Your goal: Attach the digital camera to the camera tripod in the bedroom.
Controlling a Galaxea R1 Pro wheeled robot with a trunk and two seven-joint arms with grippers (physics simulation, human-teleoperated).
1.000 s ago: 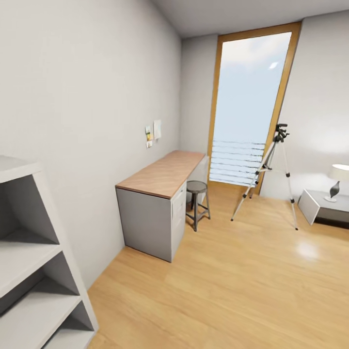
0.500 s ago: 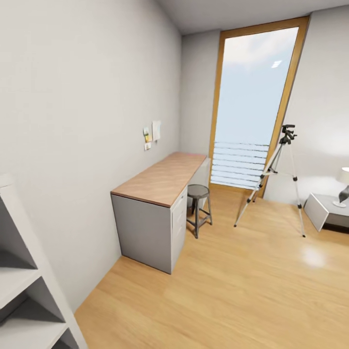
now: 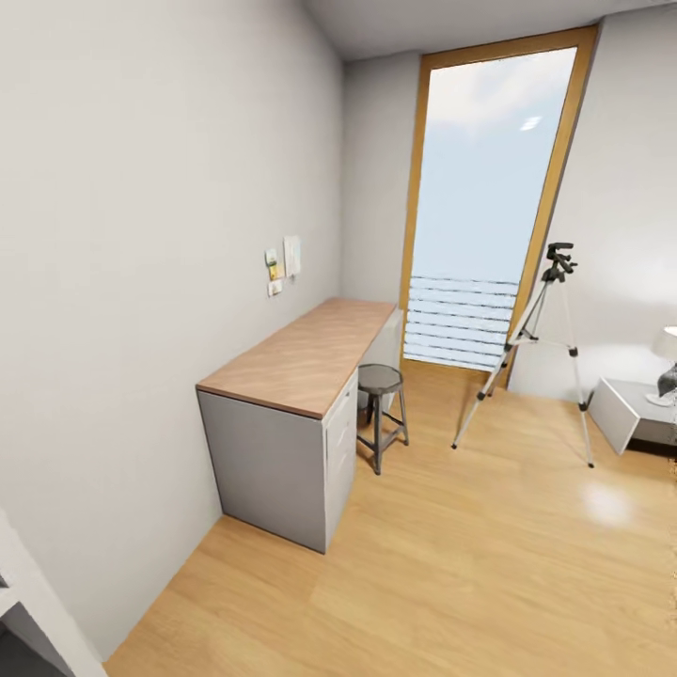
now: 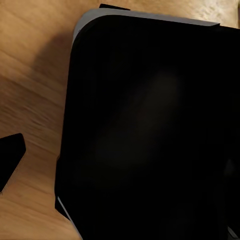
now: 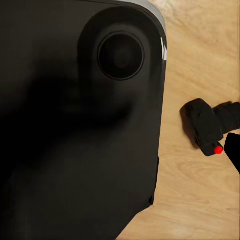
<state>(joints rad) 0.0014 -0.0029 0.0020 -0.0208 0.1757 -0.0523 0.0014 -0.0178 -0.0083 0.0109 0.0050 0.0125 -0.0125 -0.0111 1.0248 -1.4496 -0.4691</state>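
Note:
The camera tripod (image 3: 541, 350) stands on the wood floor by the tall window at the far right, its silver legs spread and its black pan head (image 3: 558, 259) bare. In the right wrist view the small black digital camera (image 5: 201, 126) with a red dot hangs above the floor beside the robot's black base (image 5: 75, 125). My right gripper (image 5: 227, 132) appears shut on it, its dark fingers at the frame edge. In the left wrist view one dark fingertip (image 4: 10, 156) of the left gripper shows next to the base; its state is unclear.
A wood-topped grey desk (image 3: 301, 357) runs along the left wall with a round metal stool (image 3: 380, 381) at its right long side. A low nightstand (image 3: 622, 411) with a lamp (image 3: 666, 362) sits at the far right. A shelf corner (image 3: 28, 621) shows at the lower left. Open floor lies between me and the tripod.
The head view has shifted, so the shelf unit has slid almost out at the lower left and the desk looks nearer. The tripod itself has not moved.

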